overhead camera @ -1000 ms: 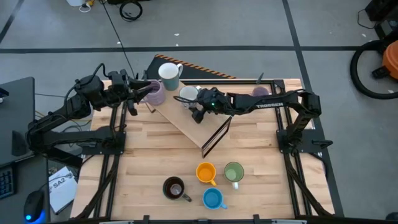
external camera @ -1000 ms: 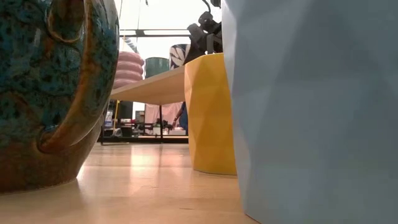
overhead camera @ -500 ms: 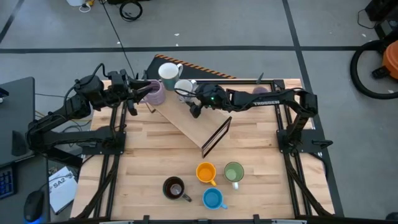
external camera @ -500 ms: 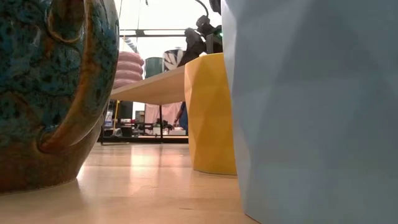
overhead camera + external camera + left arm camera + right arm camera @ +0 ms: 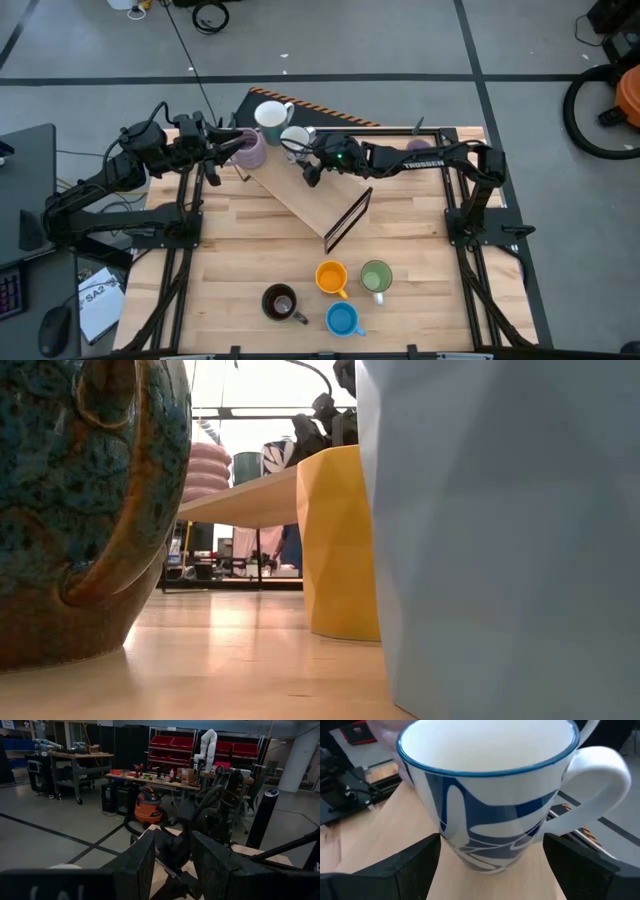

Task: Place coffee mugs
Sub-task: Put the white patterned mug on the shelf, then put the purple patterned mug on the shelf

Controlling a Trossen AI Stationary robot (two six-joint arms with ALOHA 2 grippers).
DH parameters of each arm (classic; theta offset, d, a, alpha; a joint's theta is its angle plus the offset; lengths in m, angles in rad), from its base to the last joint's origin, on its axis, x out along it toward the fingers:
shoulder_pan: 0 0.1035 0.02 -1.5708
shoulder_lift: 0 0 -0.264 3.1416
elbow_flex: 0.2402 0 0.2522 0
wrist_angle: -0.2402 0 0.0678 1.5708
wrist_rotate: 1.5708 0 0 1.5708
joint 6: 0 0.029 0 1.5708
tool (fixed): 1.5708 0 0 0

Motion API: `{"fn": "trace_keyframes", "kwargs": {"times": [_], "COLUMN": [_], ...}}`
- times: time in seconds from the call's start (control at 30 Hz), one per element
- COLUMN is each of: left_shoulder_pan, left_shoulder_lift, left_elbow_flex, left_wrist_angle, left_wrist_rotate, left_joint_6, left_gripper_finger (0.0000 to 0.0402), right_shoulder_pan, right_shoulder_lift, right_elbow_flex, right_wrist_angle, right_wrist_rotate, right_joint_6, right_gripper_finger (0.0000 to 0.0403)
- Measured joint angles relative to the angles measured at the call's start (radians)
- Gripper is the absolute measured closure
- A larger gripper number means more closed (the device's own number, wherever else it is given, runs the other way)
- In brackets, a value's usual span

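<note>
Mugs are seen in two groups: four at the lower middle of the high view, others on the raised wooden shelf (image 5: pixel 300 195) at upper middle. The right gripper (image 5: pixel 308 172) is spread wide, and the glossy white mug (image 5: pixel 490 795) with blue bands stands upright just ahead between its fingers, handle to one side. The left gripper (image 5: pixel 232 145) is held high above the table; its jaws appear parted.
</note>
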Motion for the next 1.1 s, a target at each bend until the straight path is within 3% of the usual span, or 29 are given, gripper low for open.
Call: {"fn": "trace_keyframes", "kwargs": {"times": [0.63,0.93,1.1], "left_shoulder_pan": [0.000,0.000,0.000], "left_shoulder_lift": [0.000,0.001,0.001], "left_elbow_flex": [0.000,0.000,0.000], "left_wrist_angle": [0.000,-0.001,-0.001], "left_wrist_rotate": [0.000,0.000,0.000], "left_joint_6": [-0.005,-0.001,-0.010], "left_gripper_finger": [0.0269,0.0269,0.0269], "right_shoulder_pan": [-0.021,-0.019,-0.020], "right_shoulder_lift": [-0.016,-0.135,-0.229], "right_elbow_flex": [-0.001,-0.001,-0.001], "right_wrist_angle": [0.031,-0.166,-0.374], "right_wrist_rotate": [-0.031,-0.032,-0.035], "right_joint_6": [-0.063,-0.078,-0.052], "right_gripper_finger": [0.0045,0.0045,0.0045]}}
